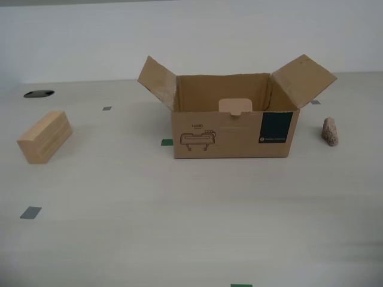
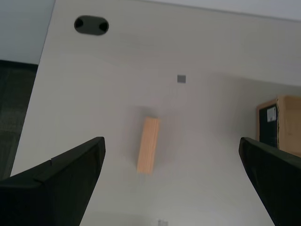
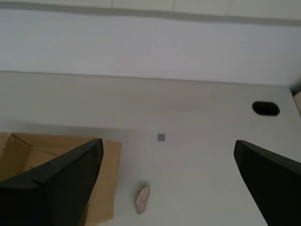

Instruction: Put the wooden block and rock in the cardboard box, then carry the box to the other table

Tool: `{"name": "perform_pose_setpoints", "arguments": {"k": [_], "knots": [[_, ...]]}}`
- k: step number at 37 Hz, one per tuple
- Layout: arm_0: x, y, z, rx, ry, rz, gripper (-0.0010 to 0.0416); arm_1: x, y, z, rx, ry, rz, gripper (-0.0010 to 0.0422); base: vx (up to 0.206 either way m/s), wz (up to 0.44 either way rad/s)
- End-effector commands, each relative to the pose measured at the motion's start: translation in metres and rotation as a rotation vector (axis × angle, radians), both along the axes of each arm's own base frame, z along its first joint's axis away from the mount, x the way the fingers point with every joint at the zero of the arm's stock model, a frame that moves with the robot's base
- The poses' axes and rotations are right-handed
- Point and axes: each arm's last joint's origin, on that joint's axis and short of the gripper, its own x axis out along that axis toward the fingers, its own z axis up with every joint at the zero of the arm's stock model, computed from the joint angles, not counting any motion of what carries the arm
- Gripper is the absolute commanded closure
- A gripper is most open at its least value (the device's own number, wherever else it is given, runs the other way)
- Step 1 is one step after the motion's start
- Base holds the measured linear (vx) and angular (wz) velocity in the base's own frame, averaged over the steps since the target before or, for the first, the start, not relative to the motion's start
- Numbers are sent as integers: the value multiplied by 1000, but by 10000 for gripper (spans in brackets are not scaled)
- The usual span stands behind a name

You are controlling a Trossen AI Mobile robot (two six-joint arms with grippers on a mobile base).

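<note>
The brown corrugated cardboard box (image 1: 232, 133) stands open and apparently empty on the smooth pale table (image 1: 179, 203), the light tan rectangular wooden block (image 1: 45, 136) well apart at the exterior view's left, the small pinkish-grey rock (image 1: 330, 131) near the box at its right. My first gripper (image 3: 167, 183) hangs above the rock with fingers wide apart, holding nothing. My second gripper (image 2: 171, 181) hangs likewise above the block, fingers spread.

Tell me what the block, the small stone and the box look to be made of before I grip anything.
The wooden block looks like pale unfinished wood, with faint layered grain lines on its side. The rock seems real stone: pinkish-grey, rough and matte. The cardboard box appears to be brown corrugated card, judging by its frayed flap edge, with a printed drawing and a dark teal label.
</note>
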Motion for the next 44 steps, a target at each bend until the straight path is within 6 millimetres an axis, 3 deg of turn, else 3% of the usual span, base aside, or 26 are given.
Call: {"name": "perform_pose_setpoints", "arguments": {"k": [1, 14, 23, 44], "knots": [[4, 0, -2, 5, 41, -5, 16, 1, 0, -1, 13, 60, -25, 21, 0, 0], [18, 1, -23, 8, 239, -7, 16, -8, 0, -7, 32, 175, -41, 21, 0, 0], [15, 1, -27, 8, 289, -8, 16, -6, 3, -13, 110, 247, -5, 21, 0, 0], [11, 2, -30, 22, 342, -16, 16, 31, 5, -54, 151, 404, -78, 21, 0, 0]]}}
